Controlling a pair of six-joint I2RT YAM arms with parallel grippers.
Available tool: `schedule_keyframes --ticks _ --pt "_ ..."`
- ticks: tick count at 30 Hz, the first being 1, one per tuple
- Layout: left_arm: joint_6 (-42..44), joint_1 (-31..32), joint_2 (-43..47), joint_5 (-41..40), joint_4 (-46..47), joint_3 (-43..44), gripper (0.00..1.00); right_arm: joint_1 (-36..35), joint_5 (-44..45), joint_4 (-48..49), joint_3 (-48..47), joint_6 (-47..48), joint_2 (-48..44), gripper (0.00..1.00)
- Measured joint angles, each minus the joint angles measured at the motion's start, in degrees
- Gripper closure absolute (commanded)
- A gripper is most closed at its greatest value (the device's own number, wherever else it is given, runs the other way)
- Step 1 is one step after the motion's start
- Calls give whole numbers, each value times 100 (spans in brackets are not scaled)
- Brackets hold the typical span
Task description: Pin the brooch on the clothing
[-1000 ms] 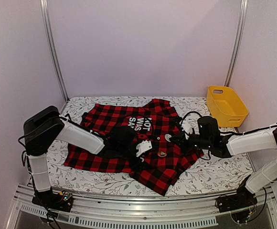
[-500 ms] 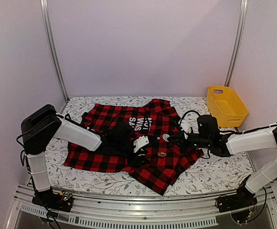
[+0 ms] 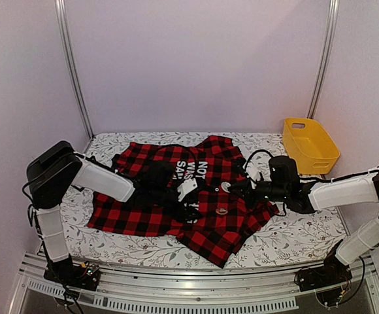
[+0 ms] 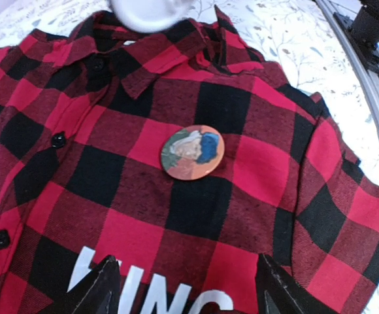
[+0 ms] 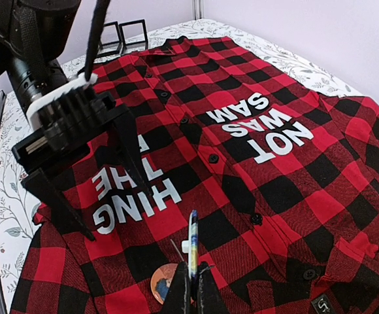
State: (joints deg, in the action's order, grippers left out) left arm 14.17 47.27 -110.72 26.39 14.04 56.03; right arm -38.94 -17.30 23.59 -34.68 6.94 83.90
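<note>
The shirt was spread on the table and was judged soft, easily dragged, best pressed down beside the pinning spot. A brooch was pinched edge-on by the right gripper above it; the left gripper was spread wide.

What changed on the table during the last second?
The open left gripper drew back leftward and farther away across the shirt. The right gripper, shut on the held brooch, edged slightly left. The shirt and the loose brooch on it stayed put.
</note>
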Motion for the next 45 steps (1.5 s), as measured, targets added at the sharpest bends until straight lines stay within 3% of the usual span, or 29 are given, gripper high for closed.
schedule_keyframes --ticks 7,16,20,21,22,33,45 --pt "149 142 -173 -313 66 -7 50 0 -44 -4 -140 2 118 100" --pt "389 238 -356 -531 -107 35 56 0 -50 -11 -153 61 125 100" --pt "479 402 -374 -632 -133 46 75 0 -52 -48 -219 72 160 100" --pt "509 428 -374 -643 -136 48 91 0 -52 -48 -245 81 173 100" --pt "533 444 -374 -658 -138 50 100 0 -52 -48 -258 85 181 100" --pt "476 459 116 -678 13 -179 100 -55 -55 173 -238 472 332 100" --pt "87 459 433 -50 68 -219 100 -719 337 2664 933 2175 896 100"
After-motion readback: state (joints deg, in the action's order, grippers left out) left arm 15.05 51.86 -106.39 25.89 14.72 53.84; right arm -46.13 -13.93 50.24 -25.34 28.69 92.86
